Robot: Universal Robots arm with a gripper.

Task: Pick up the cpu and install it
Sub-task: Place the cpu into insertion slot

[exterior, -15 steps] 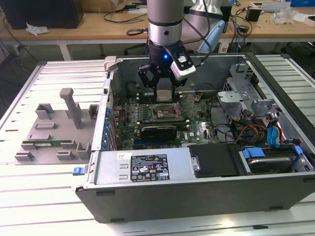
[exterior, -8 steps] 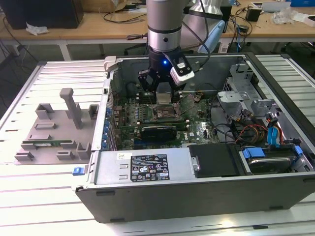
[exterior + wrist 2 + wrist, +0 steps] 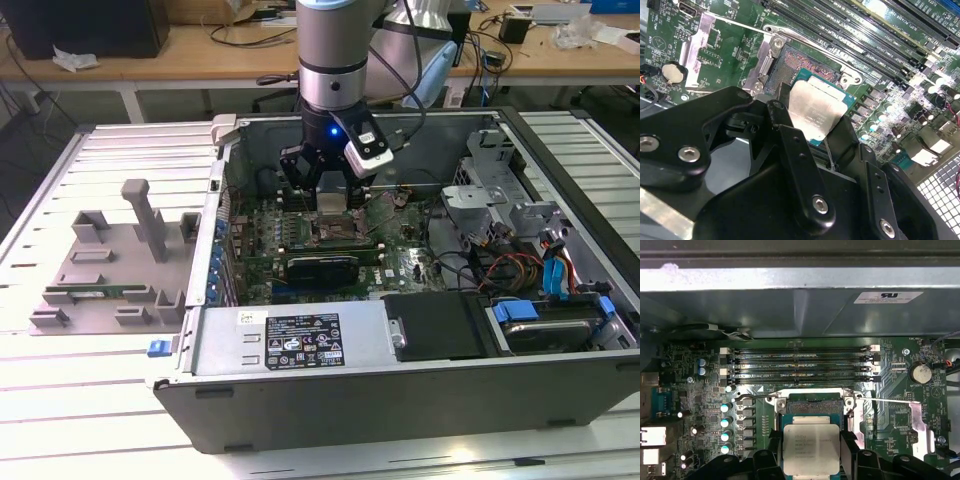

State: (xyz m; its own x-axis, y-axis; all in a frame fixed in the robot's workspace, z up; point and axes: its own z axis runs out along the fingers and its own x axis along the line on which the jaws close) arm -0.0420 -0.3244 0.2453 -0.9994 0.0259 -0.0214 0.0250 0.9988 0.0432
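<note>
Gripper (image 3: 322, 185) is closed narrow on the cpu (image 3: 811, 447), one finger on each of two opposite edges, shiny side up. It hangs inside the open computer case (image 3: 420, 395), low over the motherboard (image 3: 400, 265). In the exterior view the open socket (image 3: 335, 235) sits at 6 o'clock of the gripper, just beside it. In both wrist views the chip overlaps only one edge of the socket, so it looks not seated and not yet centred. Risks, as a guess: coming down off-centre or tilted would crush the fine socket pins, and the second wrist view makes the chip look a bit slanted in the grip, though I can't tell for sure. A thin edge grip could let it slip or twist. I can't check its rotation against the socket either. The thin lever (image 3: 880, 400) and the flipped-open metal clamp plate (image 3: 912, 425) lie right beside the socket, near one finger, and could snag it. The memory slots (image 3: 800, 365) run along the far side of the socket and a row of capacitors (image 3: 726, 422) stands along another side, so there is little room for the fingers. A coin battery (image 3: 921, 373) sits further off. In the exterior view, cables (image 3: 500, 265) lie at 3 o'clock of the socket, well apart. A grey parts tray (image 3: 110, 270) sits on the counter (image 3: 100, 420) at 9 o'clock of the case.
</note>
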